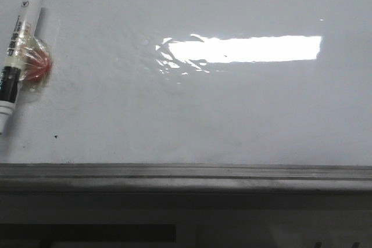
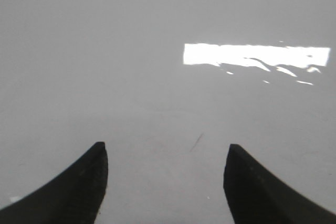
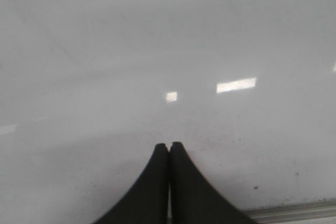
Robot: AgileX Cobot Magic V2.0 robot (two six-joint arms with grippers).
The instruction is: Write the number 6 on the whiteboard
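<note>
Grey metal rim (image 1: 186, 173) runs along the near edge of the whiteboard (image 1: 232, 114), which serves as worktop. No drawn 6 visible; surface bare apart from bright glare (image 1: 244, 49) mid-board. Black-and-white marker (image 1: 17, 56) lies by the far left corner, touching a red disc (image 1: 39, 65). Left end effector (image 2: 165, 182) wide apart, empty. Right end effector (image 3: 169, 182) pressed together, empty.

The right hand (image 3: 169, 148) has its two dark fingers (image 3: 152, 182) pressed together, holding nothing, over the glossy whiteboard (image 3: 157, 51). Small light glares (image 3: 236, 85) show; a grey metal rim (image 3: 294, 211) lies nearby.
</note>
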